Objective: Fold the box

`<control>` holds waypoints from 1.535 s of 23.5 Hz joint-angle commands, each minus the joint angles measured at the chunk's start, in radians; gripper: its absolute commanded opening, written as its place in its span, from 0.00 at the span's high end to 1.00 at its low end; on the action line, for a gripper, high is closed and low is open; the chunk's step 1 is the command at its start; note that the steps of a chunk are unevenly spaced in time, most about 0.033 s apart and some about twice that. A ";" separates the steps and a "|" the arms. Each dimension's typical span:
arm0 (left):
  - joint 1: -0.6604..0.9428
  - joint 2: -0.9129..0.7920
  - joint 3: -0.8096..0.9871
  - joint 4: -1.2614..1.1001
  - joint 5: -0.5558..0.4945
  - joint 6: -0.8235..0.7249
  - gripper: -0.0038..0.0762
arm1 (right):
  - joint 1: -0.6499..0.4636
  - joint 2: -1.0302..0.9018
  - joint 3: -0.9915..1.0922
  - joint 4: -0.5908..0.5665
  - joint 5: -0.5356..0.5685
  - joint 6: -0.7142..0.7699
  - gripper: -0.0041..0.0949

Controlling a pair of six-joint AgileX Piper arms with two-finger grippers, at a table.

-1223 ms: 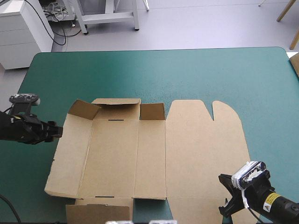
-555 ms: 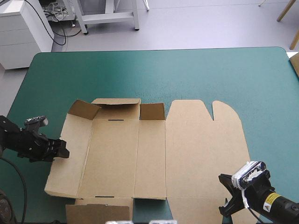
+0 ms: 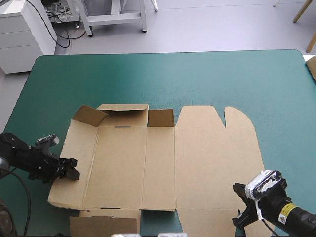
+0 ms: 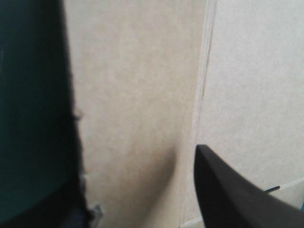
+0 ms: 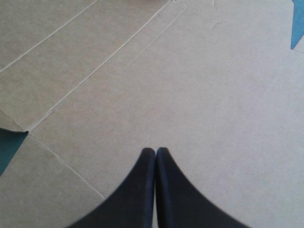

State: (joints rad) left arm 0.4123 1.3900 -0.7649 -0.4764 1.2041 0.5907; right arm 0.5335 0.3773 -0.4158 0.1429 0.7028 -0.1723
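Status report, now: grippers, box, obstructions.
Left gripper open at the box's left edge. Right gripper shut, over its near right corner. Box mostly flat, far wall partly raised. No obstructions seen.

Left gripper perhaps astride box edge

Both arms are black. The left arm, at about eight o'clock in the high view, is made of blocky matt pieces and ends in the left tool. The right arm, at about five o'clock, carries a yellow label with a small warning triangle and print too small to read. The right tool has two smooth black fingers, each wide at the base and curving to a rounded tip.
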 commanded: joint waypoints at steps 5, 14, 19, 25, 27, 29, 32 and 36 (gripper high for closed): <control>-0.011 -0.024 -0.022 -0.049 0.077 0.066 0.96 | -0.007 0.004 -0.026 -0.001 -0.073 -0.007 0.98; -0.246 0.081 -0.466 0.122 -0.024 0.075 0.96 | -0.007 0.004 -0.026 0.001 -0.073 -0.003 0.98; -0.506 0.154 -0.707 0.367 -0.115 0.080 0.96 | -0.007 0.004 -0.026 0.003 -0.071 0.006 0.98; -0.830 0.163 -0.763 0.742 -0.255 0.076 0.96 | -0.007 0.004 -0.026 0.014 -0.071 0.006 0.98; -0.904 0.163 -0.761 0.803 -0.296 0.076 0.96 | -0.007 0.004 -0.026 0.019 -0.071 0.006 0.98; -0.974 0.163 -0.761 0.858 -0.326 0.071 0.96 | -0.007 0.004 -0.026 0.019 -0.071 0.006 0.98; -1.082 0.163 -0.759 0.972 -0.337 0.014 0.96 | -0.007 0.004 -0.026 0.019 -0.069 0.006 0.98; -1.194 0.163 -0.759 1.078 -0.330 -0.057 0.96 | -0.007 0.004 -0.026 0.019 -0.069 0.006 0.98</control>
State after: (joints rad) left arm -0.7206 1.5940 -1.4934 0.5247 0.9076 0.5794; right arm 0.5335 0.3773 -0.4158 0.1544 0.6956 -0.1646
